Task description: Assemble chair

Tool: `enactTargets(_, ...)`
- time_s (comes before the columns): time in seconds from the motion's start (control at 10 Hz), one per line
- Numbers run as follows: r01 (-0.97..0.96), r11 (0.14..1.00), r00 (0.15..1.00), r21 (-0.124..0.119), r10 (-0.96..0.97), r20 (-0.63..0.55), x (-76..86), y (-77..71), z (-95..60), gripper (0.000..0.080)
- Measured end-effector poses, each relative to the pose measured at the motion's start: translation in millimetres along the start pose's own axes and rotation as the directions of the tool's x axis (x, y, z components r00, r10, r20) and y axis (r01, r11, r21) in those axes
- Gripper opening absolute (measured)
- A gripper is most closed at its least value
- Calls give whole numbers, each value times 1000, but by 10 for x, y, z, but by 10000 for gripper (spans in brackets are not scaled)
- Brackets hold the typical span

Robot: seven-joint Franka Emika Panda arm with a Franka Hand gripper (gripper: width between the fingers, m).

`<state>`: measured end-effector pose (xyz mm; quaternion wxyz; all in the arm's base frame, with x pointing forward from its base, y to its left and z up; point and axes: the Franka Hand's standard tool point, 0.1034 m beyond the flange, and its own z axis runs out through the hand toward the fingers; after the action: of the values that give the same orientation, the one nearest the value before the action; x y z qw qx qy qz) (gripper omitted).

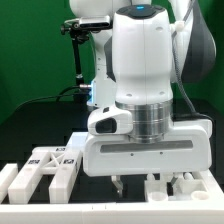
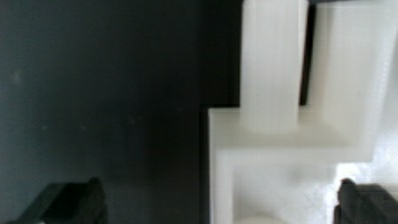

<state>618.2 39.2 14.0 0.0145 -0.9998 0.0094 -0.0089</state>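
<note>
Gripper (image 2: 217,200) jaws stand wide, straddling a white chair part (image 2: 285,130) with a dark gap showing on one side. Nothing is clamped. Judged: the wide spread lets the fingers clear the part, which rests on the dark table (image 2: 107,100).

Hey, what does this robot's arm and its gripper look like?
The arm is glossy white with rounded shells and a ribbed grey metal wrist collar. The gripper has a boxy white body and two dark fingers.
</note>
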Motion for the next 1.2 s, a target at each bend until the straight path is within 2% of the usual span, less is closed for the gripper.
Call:
enactTargets(0.2,0,1000,1000,0,0,-1,3,0,-7,649)
enactTargets(0.4,28,1000,1000,3,-28,9,-54,48,-234,649)
enactTargets(0.6,43,999,997,10,-43,58,-319,58,-464,649)
enactTargets(0.7,30,999,990,14,-32,139,-457,23,-516,649)
enactTargets(0.8,23,1000,978,13,-25,208,-518,-14,-533,649)
enactTargets(1.2,13,1000,881,19,-20,473,-619,-31,-495,649)
